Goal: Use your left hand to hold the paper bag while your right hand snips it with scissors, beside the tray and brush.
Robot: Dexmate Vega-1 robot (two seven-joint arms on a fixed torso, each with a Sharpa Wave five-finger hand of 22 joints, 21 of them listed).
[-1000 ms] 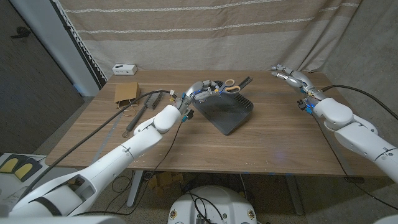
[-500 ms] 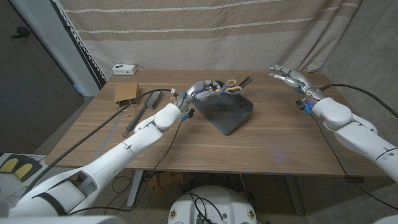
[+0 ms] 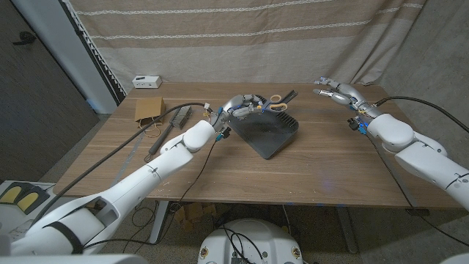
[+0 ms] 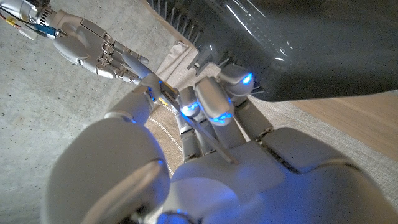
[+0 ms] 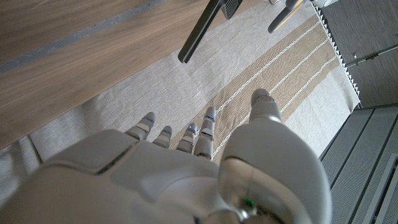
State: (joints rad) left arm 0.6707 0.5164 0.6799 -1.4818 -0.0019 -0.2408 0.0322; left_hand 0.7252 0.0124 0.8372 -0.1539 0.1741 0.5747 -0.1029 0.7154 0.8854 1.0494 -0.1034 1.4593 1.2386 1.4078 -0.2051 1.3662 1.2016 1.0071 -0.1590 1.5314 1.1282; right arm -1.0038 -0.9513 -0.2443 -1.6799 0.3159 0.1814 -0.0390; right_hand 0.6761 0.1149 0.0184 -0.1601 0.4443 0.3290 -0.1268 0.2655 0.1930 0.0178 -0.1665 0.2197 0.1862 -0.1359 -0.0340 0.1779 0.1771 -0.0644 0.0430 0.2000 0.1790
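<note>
Head view: the scissors [image 3: 274, 104] are seen at the tray's [image 3: 270, 135] far edge, touched by the left hand [image 3: 242, 105]; the paper bag [image 3: 147, 109] lies well to its left. The right hand [image 3: 336, 92] is held spread, empty, farther off.

Left wrist view: the left hand's grip cannot be told.

Right wrist view: spread fingers [image 5: 203, 132] are shown.

A wooden worktop [image 3: 315, 158] stands before a beige curtain [image 3: 242, 40] with pale horizontal stripes. A small white box [image 3: 147, 81] sits at the worktop's far left corner. A thick black cable [image 3: 117, 150] runs across the worktop's left side. On the floor at lower left lies a dark mat with what may be yellow footprints [image 3: 20, 194].
</note>
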